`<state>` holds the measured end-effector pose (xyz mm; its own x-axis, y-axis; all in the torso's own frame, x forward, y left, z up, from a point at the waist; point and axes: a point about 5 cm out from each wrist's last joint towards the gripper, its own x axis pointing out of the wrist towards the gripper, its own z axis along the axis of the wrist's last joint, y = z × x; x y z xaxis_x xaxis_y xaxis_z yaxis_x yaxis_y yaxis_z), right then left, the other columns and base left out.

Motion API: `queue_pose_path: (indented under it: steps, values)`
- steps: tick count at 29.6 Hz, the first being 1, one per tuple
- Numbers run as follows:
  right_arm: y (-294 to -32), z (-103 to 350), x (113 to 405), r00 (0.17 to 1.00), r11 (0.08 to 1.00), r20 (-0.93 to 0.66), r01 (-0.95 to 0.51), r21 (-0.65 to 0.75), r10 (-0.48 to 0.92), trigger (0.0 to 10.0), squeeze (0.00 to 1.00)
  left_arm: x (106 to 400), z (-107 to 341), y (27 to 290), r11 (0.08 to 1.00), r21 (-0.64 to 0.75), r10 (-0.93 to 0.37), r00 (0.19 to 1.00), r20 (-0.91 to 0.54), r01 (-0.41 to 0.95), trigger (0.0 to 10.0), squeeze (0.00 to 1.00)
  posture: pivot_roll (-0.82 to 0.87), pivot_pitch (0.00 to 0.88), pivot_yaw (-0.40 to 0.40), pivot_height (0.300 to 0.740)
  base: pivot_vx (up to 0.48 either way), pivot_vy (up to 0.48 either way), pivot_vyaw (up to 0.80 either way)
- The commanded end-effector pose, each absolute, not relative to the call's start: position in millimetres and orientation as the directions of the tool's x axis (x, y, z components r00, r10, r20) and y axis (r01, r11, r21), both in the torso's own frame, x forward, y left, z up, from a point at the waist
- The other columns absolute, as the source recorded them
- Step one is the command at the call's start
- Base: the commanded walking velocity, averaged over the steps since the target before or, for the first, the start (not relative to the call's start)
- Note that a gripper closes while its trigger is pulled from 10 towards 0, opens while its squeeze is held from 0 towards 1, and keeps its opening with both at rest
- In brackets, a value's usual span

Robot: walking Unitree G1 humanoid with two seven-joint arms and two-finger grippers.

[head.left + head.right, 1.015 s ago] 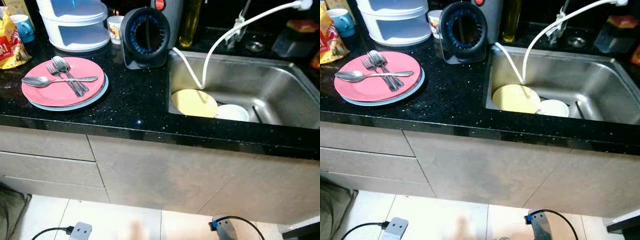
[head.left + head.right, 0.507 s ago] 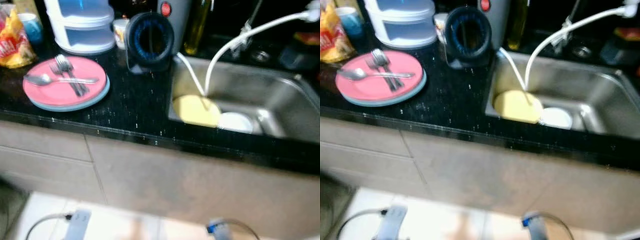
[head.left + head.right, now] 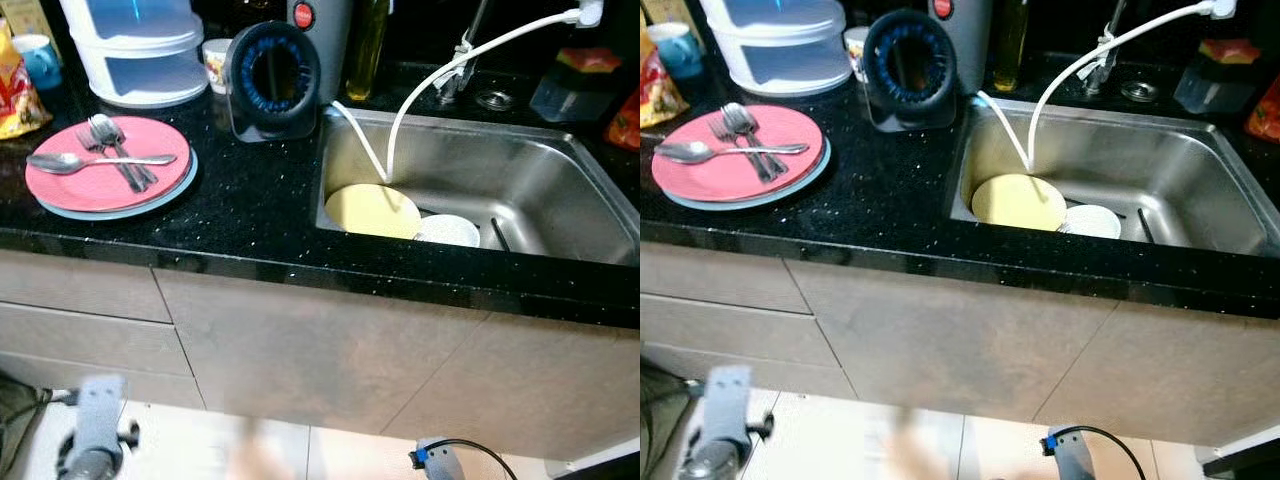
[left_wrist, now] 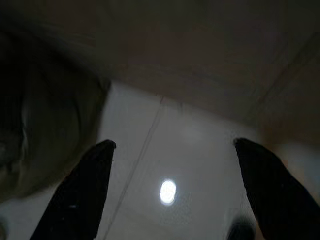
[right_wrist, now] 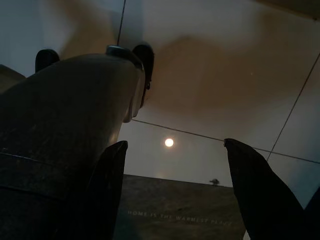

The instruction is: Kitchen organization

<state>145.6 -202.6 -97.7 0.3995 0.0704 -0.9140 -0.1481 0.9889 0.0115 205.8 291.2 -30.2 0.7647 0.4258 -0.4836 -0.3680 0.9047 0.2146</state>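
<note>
Left eye view: the sink point(image 3: 560, 160) holds a yellow plate point(image 3: 372, 209) and white bowl point(image 3: 447, 231). At the counter's point(image 3: 250, 215) left edge, a pink plate point(image 3: 105, 180) carries a spoon point(image 3: 80, 162) and forks point(image 3: 118, 155). Both grippers, left point(image 4: 172, 150) and right point(image 5: 175, 145), hang over floor tiles, fingers wide.

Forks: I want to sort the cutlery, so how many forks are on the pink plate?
2. Both forks lie side by side, crossing the spoon, on the pink plate at the counter's left. Any more in the sink would be hidden.
</note>
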Motion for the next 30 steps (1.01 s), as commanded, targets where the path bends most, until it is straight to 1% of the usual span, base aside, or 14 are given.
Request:
queue_pose_path:
  steps: [1,2,3,5,7,8,9,10,13,14,21,23,29,30]
  values:
    - [-202.2,-100.2,138.9,0.368,0.986,-0.926,-0.163,0.022,0.082,10.0,0.0,202.3,-24.1,299.7,0.88,0.21,0.474,0.773,-0.421,-0.426,10.0,0.0,0.14,0.086,-0.057,0.74,0.0,0.0,0.0]
    - [-204.4,-99.3,140.2,0.369,0.985,-0.926,-0.172,0.016,0.079,10.0,0.0,198.2,-15.0,309.9,0.825,0.199,0.565,0.753,-0.337,-0.529,10.0,0.0,0.15,0.088,-0.062,0.74,0.0,0.0,0.0]
    - [-204.4,-99.3,140.2,0.369,0.985,-0.926,-0.172,0.016,0.079,10.0,0.0,198.2,-15.0,309.9,0.825,0.199,0.565,0.753,-0.337,-0.529,10.0,0.0,0.15,0.088,-0.062,0.74,0.0,0.0,0.0]
    - [-205.8,-98.0,143.3,0.373,0.984,-0.925,-0.18,0.011,0.079,10.0,0.0,194.3,-0.8,324.0,0.739,0.165,0.673,0.701,-0.235,-0.653,10.0,0.0,0.16,0.09,-0.068,0.74,0.0,0.0,0.0]
    - [-206.2,-97.0,145.8,0.375,0.982,-0.923,-0.19,0.009,0.081,10.0,0.0,194.8,15.4,333.1,0.678,0.135,0.735,0.664,-0.14,-0.723,10.0,0.0,0.17,0.092,-0.076,0.74,0.0,0.0,0.0]
    - [-205.9,-96.6,146.9,0.375,0.98,-0.923,-0.198,0.008,0.083,10.0,0.0,197.2,26.7,336.4,0.657,0.116,0.754,0.652,-0.082,-0.745,10.0,0.0,0.17,0.092,-0.076,0.74,0.0,0.0,0.0]
    - [-205.9,-96.6,146.9,0.375,0.98,-0.923,-0.198,0.008,0.083,10.0,0.0,197.2,26.7,336.4,0.657,0.116,0.754,0.652,-0.082,-0.745,10.0,0.0,0.17,0.092,-0.076,0.74,0.0,0.0,0.0]
    - [-205.5,-95.9,149.0,0.374,0.976,-0.923,-0.216,0.004,0.087,10.0,0.0,202.8,52.1,340.3,0.626,0.063,0.777,0.629,0.036,-0.777,10.0,0.0,0.18,0.095,-0.084,0.74,0.0,0.0,0.0]
    - [-205.4,-95.4,150.4,0.374,0.974,-0.923,-0.225,0.003,0.089,10.0,0.0,207.1,68.0,340.5,0.617,0.027,0.782,0.616,0.099,-0.787,10.0,0.0,0.2,0.1,-0.1,0.74,0.0,0.0,0.0]
    - [-204.8,-94.3,153.3,0.375,0.97,-0.922,-0.244,0.0,0.094,10.0,0.0,214.8,99.3,338.4,0.607,-0.038,0.782,0.588,0.208,-0.794,10.0,0.0,0.21,0.105,-0.11,0.74,0.0,0.0,0.0]
    - [-203.8,-93.1,156.8,0.378,0.965,-0.921,-0.261,-0.003,0.1,10.0,0.0,230.1,158.3,326.5,0.654,-0.118,0.725,0.575,0.38,-0.747,10.0,0.0,0.21,0.106,-0.113,0.74,0.0,0.0,0.0]
    - [-203.2,-93.2,156.5,0.376,0.965,-0.921,-0.264,-0.002,0.101,10.0,0.0,242.9,203.4,313.1,0.733,-0.058,0.601,0.605,0.522,-0.678,10.0,0.0,0.21,0.107,-0.11,0.74,0.0,0.0,0.0]
    - [-201.9,-95.5,151.4,0.366,0.964,-0.925,-0.264,0.002,0.103,10.0,0.0,257.5,257.4,298.2,0.82,0.043,0.412,0.641,0.648,-0.57,10.0,0.0,0.2,0.105,-0.104,0.74,0.0,0.0,0.0]
    - [-201.9,-95.5,151.4,0.366,0.964,-0.925,-0.264,0.002,0.103,10.0,0.0,257.5,257.4,298.2,0.82,0.043,0.412,0.641,0.648,-0.57,10.0,0.0,0.2,0.105,-0.104,0.74,0.0,0.0,0.0]
